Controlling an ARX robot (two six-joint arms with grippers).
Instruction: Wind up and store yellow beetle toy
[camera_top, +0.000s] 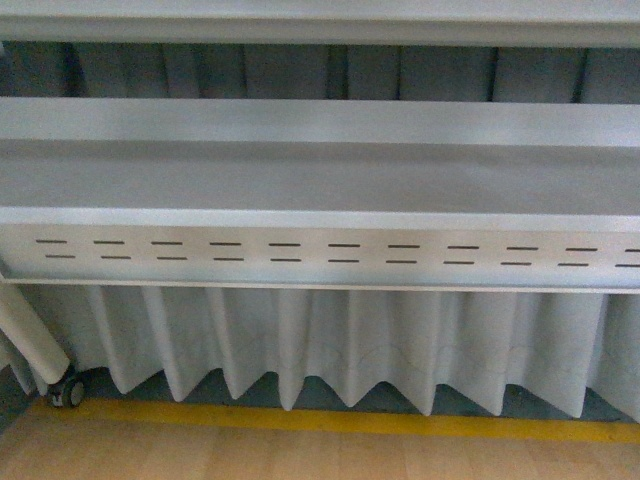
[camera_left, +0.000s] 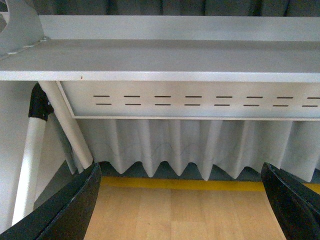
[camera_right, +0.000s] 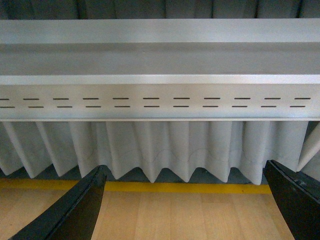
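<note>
Beside front view's shelf (camera_top: 320, 180), caster (camera_top: 68, 392).

Lab-like room: grey metal rack (camera_top: 320, 180), pleated curtain (camera_top: 330, 345), floor tape (camera_top: 330, 420).

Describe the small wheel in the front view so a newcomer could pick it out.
Start at the long grey metal rack with the slotted front panel and follow the pleated white curtain beneath it toward the left edge. There a white tubular leg slants down to a small caster wheel beside the yellow floor stripe. It is the only round dark part there.
</note>
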